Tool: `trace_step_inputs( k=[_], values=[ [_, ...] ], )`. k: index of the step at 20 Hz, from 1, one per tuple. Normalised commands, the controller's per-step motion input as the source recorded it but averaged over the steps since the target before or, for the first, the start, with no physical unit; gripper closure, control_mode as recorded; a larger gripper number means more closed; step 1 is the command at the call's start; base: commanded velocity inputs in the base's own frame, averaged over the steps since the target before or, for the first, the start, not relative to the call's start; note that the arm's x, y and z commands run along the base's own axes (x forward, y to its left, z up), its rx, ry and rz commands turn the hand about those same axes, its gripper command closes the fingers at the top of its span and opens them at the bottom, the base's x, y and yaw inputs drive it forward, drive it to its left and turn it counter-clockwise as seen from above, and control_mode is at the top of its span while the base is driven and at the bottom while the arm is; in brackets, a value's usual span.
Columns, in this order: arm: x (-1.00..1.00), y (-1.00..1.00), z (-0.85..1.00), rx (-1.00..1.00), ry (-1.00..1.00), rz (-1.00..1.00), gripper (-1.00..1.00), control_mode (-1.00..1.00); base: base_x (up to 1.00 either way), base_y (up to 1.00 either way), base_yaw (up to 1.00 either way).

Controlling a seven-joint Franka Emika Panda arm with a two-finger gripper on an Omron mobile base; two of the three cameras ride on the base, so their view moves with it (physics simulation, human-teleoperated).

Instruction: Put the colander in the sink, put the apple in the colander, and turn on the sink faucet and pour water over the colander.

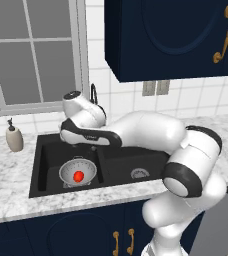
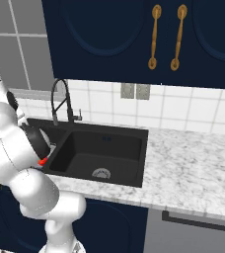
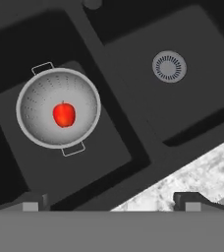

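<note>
The marble counter [image 1: 16, 195] runs along the front, closest to the robot, with dark blue cupboard doors [image 1: 86, 232] under it. The big white arm [image 1: 151, 135] bends over this front edge and reaches out to the left, above the sink.

The gripper [image 3: 112, 202] hangs high over the sink and looks down into it. Its two dark fingers [image 3: 33, 201] stand far apart, wide open, and there is nothing between them. They touch nothing.

Next comes the black sink [image 1: 46, 187], set into the counter. It has two tubs with a wall between them. In the left tub sits the silver strainer bowl [image 1: 77, 172], standing upright on the sink floor, with a small wire handle on each side. The red apple [image 1: 78, 176] lies in the middle of the strainer bowl. In the hand view the strainer bowl [image 3: 58, 108] is a round ring with the apple [image 3: 64, 114] right in its center. The right tub holds a round silver drain [image 3: 169, 66].

Behind the sink, by the wall, stands the thin black tap [image 2: 60, 101], bent over like a hook. I see no water coming from it. A beige soap bottle [image 1: 14, 137] stands on the counter to the left of the sink. Farther back are the white wall tiles [image 1: 206, 95], the window [image 1: 31, 55] and the dark blue wall cupboard [image 1: 171, 35] with gold handles.
</note>
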Motion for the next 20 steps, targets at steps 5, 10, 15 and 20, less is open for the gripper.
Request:
trace_step_inputs(
  k=[5,10,15,20],
  values=[
    [-0.05,-0.48,0.44,0.0,-0.12,0.08,-1.0,-1.0,0.0,0.0,0.0],
    [-0.02,-0.41,0.3,0.0,-0.22,0.05,-1.0,-1.0,0.0,0.0,0.0],
    [-0.01,-0.27,0.36,0.0,-0.22,0.05,-1.0,-1.0,0.0,0.0,0.0],
    [0.02,0.0,0.43,0.01,-0.17,0.02,-1.0,-1.0,0.0,0.0,0.0]
  ],
)
